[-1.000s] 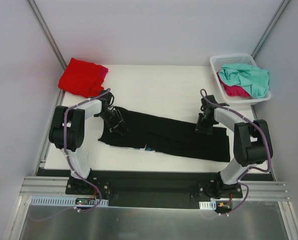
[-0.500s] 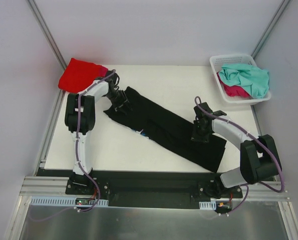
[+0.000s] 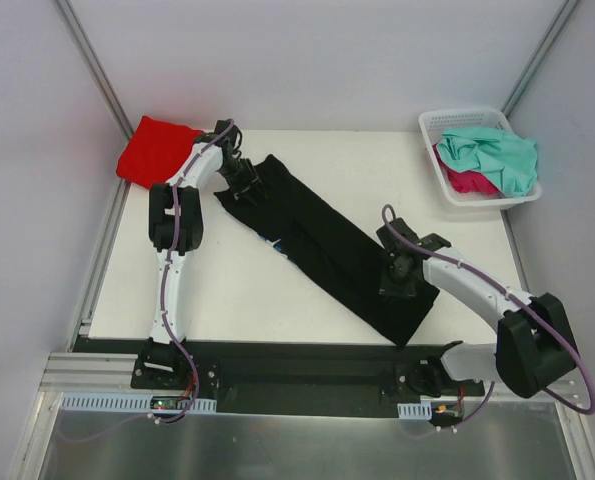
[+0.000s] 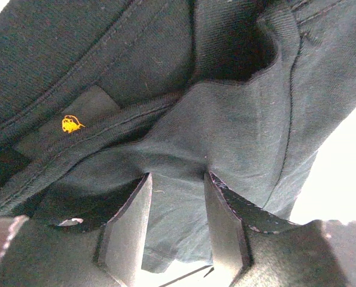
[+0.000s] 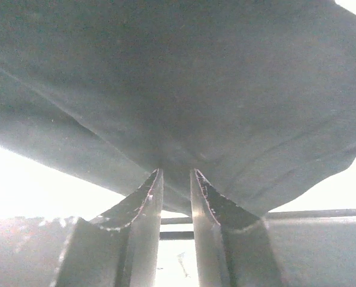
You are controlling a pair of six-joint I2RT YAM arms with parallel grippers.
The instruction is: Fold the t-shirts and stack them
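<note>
Near: right gripper (image 3: 397, 278), near-left of basket (image 3: 461, 113), jaws part open on near end of black t-shirt (image 3: 322, 240). Shirt is long strip, axis diagonal, running far-left away from basket. left gripper (image 3: 245, 182) part open on far end. red t-shirt (image 3: 152, 150) just beyond, farthest left of basket. Judgement: left arm nearer stack. Bare table (image 3: 237, 290) left of strip; near edge close to right end.
</note>
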